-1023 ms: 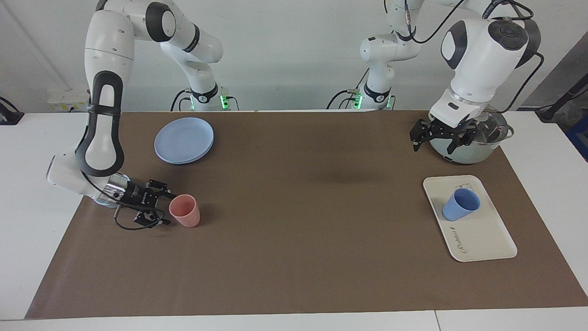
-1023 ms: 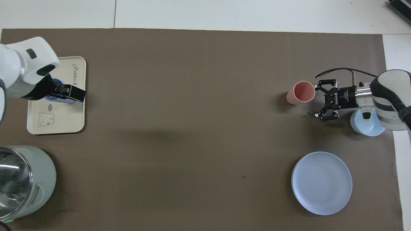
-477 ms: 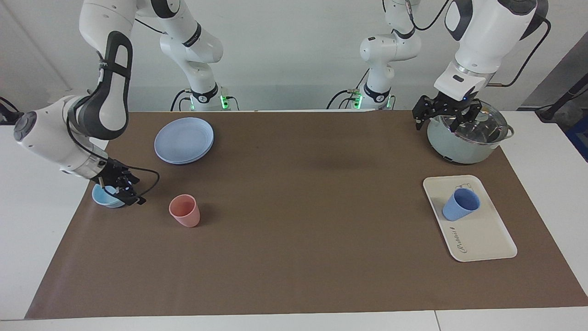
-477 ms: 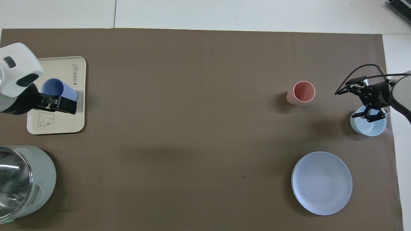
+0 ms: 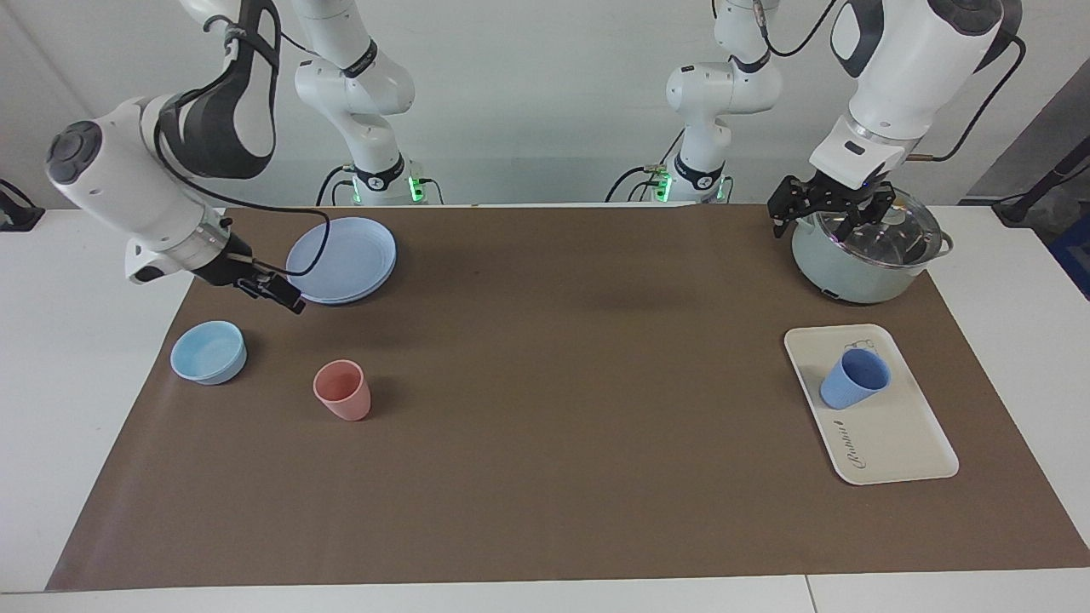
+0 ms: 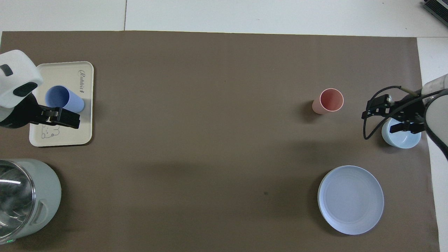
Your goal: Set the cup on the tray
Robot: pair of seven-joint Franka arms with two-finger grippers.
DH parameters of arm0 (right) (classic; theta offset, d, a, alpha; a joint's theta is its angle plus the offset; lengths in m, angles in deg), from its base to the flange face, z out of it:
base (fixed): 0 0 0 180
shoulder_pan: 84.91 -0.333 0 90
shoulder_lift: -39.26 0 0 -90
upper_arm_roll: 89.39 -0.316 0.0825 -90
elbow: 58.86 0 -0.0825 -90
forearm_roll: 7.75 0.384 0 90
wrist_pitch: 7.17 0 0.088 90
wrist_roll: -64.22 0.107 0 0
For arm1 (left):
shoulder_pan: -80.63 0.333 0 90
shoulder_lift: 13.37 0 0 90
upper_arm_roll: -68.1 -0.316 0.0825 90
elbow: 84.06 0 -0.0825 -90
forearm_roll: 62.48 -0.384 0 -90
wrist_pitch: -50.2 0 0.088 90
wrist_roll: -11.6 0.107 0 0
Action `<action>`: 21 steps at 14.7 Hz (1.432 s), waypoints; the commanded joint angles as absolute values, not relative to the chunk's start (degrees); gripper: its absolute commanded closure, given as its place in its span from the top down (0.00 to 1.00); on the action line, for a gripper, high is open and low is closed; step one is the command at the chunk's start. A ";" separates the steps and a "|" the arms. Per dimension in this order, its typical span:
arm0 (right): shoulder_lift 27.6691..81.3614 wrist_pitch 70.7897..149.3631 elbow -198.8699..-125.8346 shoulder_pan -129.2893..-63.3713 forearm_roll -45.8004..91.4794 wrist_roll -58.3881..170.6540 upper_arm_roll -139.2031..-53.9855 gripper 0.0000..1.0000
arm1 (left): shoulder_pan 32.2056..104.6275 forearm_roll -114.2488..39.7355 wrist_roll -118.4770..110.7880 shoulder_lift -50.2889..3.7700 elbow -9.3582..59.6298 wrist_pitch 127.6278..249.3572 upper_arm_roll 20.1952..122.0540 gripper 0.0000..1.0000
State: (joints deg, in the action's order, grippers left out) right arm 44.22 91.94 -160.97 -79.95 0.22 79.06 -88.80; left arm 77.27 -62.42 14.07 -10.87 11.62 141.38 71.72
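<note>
The periwinkle-blue cup (image 5: 854, 380) stands on the cream-white tray (image 5: 898, 438) at the left arm's end of the table, free of both grippers. It also shows in the overhead view (image 6: 64, 99), on the tray (image 6: 85, 129). My left gripper (image 5: 830, 213) is open, empty and raised. In the overhead view it (image 6: 59, 118) is over the tray beside the cup. My right gripper (image 5: 277, 294) is open, empty and raised at the right arm's end. In the overhead view it (image 6: 379, 119) is over the edge of the light-blue bowl (image 6: 402, 138).
A salmon-pink tumbler (image 5: 343, 390) stands beside the light-blue bowl (image 5: 209, 352). A round blue plate (image 5: 341, 260) lies nearer to the robots than both. A pale green pot with a glass lid (image 5: 860, 264) stands nearer to the robots than the tray.
The right gripper has drawn away from the pink tumbler and risen over the bowl. The left gripper has stayed clear of the cup. The cup has stayed on the tray.
</note>
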 commanded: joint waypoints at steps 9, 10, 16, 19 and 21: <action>34.61 87.93 -161.51 -85.70 -8.28 77.92 -89.13 1.00 | 80.19 -61.61 16.79 -8.19 13.05 139.66 73.11 1.00; 34.43 88.36 -161.96 -85.70 -8.28 77.67 -89.22 1.00 | 79.50 -61.60 16.52 -8.02 13.75 141.76 73.02 1.00; 35.48 88.11 -158.55 -85.61 -7.49 76.88 -88.78 1.00 | 78.35 -61.60 16.61 -7.31 15.43 142.13 72.58 1.00; 37.50 84.07 -153.89 -85.78 -7.31 76.61 -88.95 1.00 | 77.21 -61.60 16.70 -7.31 15.52 141.96 71.44 1.00; 37.85 82.22 -152.30 -85.61 -6.52 74.34 -88.87 1.00 | 77.38 -61.60 16.70 -7.22 15.61 141.87 71.44 1.00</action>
